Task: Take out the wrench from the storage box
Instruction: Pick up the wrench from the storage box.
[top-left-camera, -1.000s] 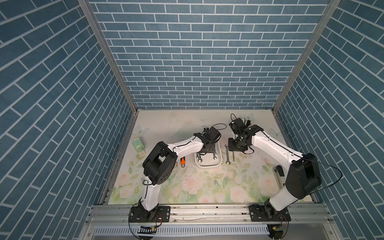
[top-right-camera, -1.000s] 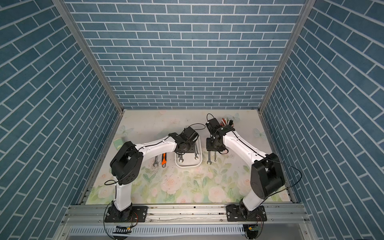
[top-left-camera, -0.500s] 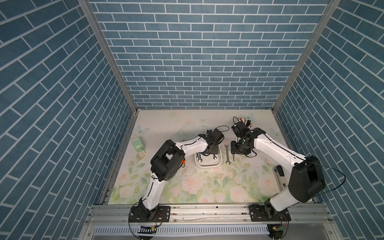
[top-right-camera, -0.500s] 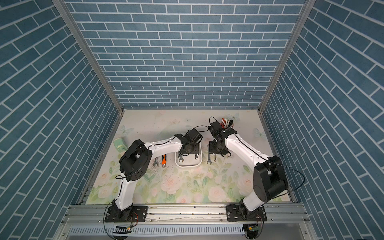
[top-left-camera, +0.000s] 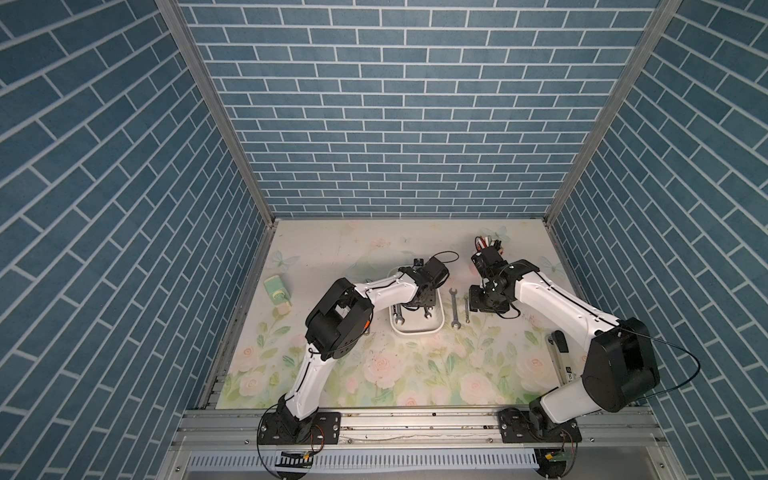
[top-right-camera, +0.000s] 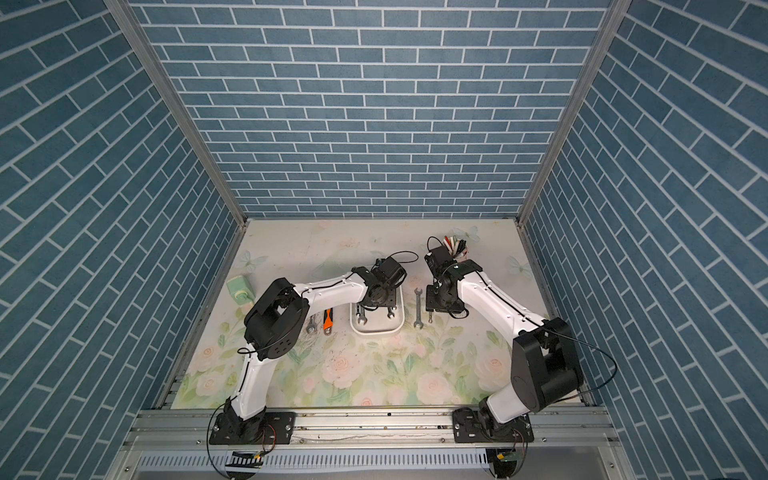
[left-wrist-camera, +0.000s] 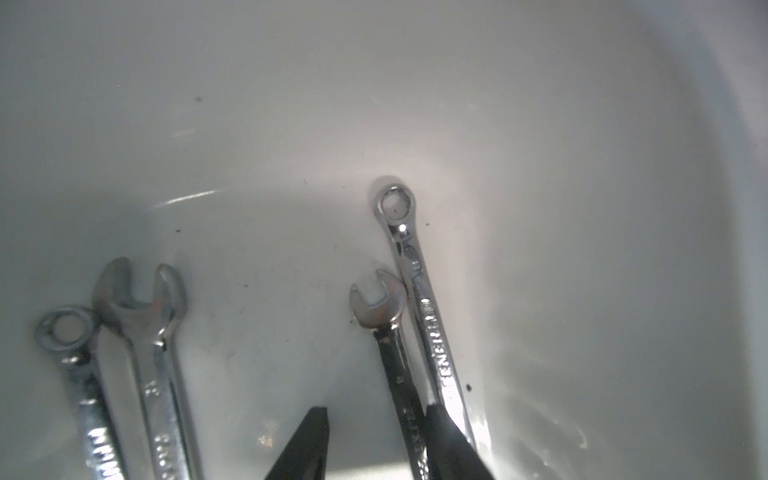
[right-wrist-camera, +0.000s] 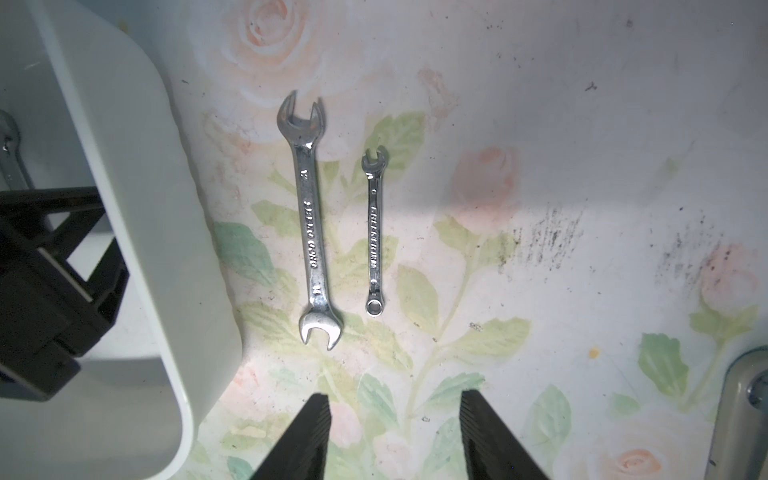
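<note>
around: big wrench (right-wrist-camera: 309, 216) and small wrench (right-wrist-camera: 376, 232) on table (right-wrist-camera: 540, 124) just beside storage box (right-wrist-camera: 137, 208); orange-handled tool (top-right-camera: 328, 320) on its other side
box: mid table, two wrench pairs inside
in the way: ring wrench (left-wrist-camera: 419, 286) lies against short wrench (left-wrist-camera: 376, 303)
left gripper (left-wrist-camera: 376, 409): down in box, jaws apart, short wrench shank between them, not clamped
right gripper (right-wrist-camera: 395, 395): jaws apart, empty, over the table wrenches

The smaller wrench (right-wrist-camera: 375, 237) on the desk (right-wrist-camera: 540, 249) has raised lettering along its shank that looks like "GREENER", and a "6" by its ring end. The larger wrench (right-wrist-camera: 309, 224) beside it has raised characters too blurred to read. In the storage box (left-wrist-camera: 415, 104), the ring-ended wrench (left-wrist-camera: 428, 324) shows only "ENE" clearly.
</note>
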